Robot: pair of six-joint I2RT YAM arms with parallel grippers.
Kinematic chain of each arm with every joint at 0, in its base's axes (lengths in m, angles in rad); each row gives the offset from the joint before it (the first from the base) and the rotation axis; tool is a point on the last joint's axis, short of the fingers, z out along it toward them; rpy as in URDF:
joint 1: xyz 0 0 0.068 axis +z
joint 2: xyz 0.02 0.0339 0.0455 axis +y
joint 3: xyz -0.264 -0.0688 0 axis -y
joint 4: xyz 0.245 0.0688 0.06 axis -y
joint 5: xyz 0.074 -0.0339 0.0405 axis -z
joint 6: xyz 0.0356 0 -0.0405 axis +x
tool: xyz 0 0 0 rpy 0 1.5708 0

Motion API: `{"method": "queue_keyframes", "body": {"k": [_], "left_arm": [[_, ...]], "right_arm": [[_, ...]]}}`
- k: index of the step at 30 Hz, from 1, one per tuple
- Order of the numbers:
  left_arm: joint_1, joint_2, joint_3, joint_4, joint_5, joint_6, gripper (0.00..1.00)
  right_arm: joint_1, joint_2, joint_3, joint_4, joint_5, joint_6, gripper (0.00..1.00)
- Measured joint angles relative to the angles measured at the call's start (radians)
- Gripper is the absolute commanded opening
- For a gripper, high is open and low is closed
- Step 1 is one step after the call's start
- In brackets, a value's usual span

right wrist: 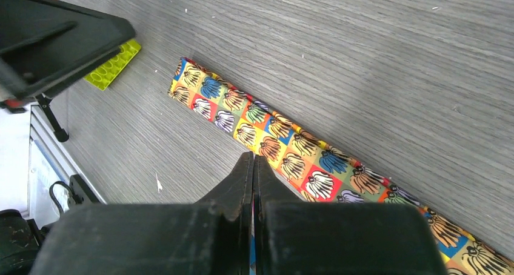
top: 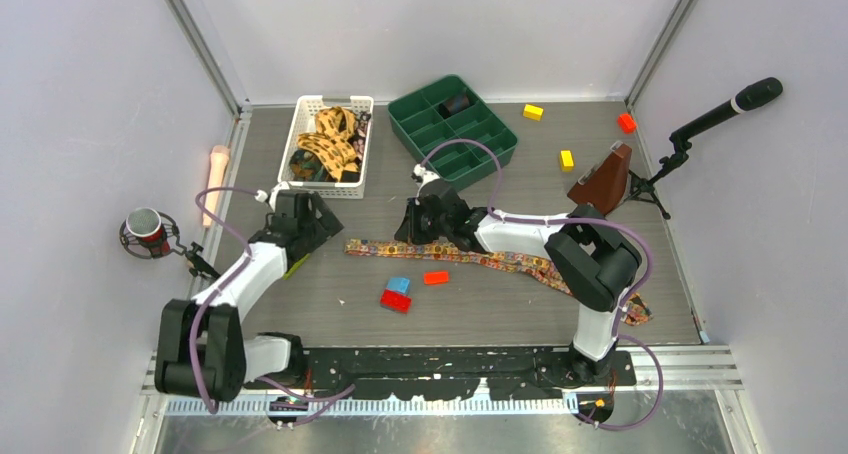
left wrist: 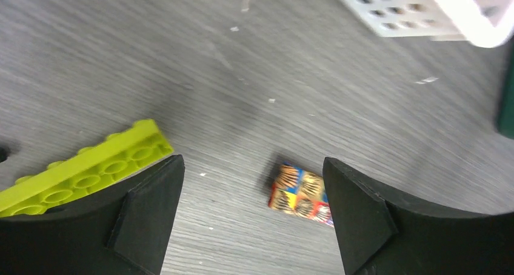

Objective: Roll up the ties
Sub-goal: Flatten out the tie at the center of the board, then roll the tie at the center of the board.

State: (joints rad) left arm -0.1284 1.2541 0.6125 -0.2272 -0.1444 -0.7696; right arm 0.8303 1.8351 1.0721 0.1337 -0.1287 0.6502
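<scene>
One tie (top: 470, 257) lies flat and unrolled across the table, a long strip of small bright squares. Its narrow end (left wrist: 300, 193) rests on the table between my left gripper's (left wrist: 251, 166) open fingers, close to the right finger (left wrist: 357, 208). In the top view the left gripper (top: 318, 224) hovers just left of that end. My right gripper (right wrist: 253, 160) is shut, its tips a little above the tie (right wrist: 285, 145), a short way in from the end. More ties (top: 325, 144) lie bundled in the white basket (top: 300, 124).
A lime green flat brick (left wrist: 85, 172) lies by the left finger. A green divided tray (top: 452, 129) stands behind the right gripper. Blue (top: 399, 285), red (top: 395, 300) and orange (top: 436, 277) blocks lie in front of the tie. A brown object (top: 603, 179) and a microphone stand (top: 720, 114) are at the right.
</scene>
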Motion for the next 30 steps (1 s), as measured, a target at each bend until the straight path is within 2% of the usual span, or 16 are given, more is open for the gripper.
{"method": "queue_keyframes", "body": {"k": [5, 9, 14, 19, 30], "left_arm": [[0.0, -0.146, -0.009, 0.047, 0.115, 0.038, 0.88], [0.0, -0.192, -0.045, 0.135, 0.227, 0.044, 0.8], [0.0, -0.175, -0.159, 0.195, 0.31, 0.032, 0.68], [0.0, -0.156, -0.243, 0.216, 0.343, 0.017, 0.66], [0.0, -0.097, -0.245, 0.319, 0.355, 0.02, 0.64]], "right_arm": [[0.0, 0.0, 0.0, 0.008, -0.027, -0.001, 0.0], [0.001, 0.008, 0.0, 0.043, -0.08, 0.001, 0.0], [0.009, 0.05, 0.003, 0.083, -0.149, 0.01, 0.0], [0.015, 0.116, 0.04, 0.12, -0.211, 0.046, 0.0], [0.019, 0.223, 0.137, 0.15, -0.257, 0.094, 0.0]]}}
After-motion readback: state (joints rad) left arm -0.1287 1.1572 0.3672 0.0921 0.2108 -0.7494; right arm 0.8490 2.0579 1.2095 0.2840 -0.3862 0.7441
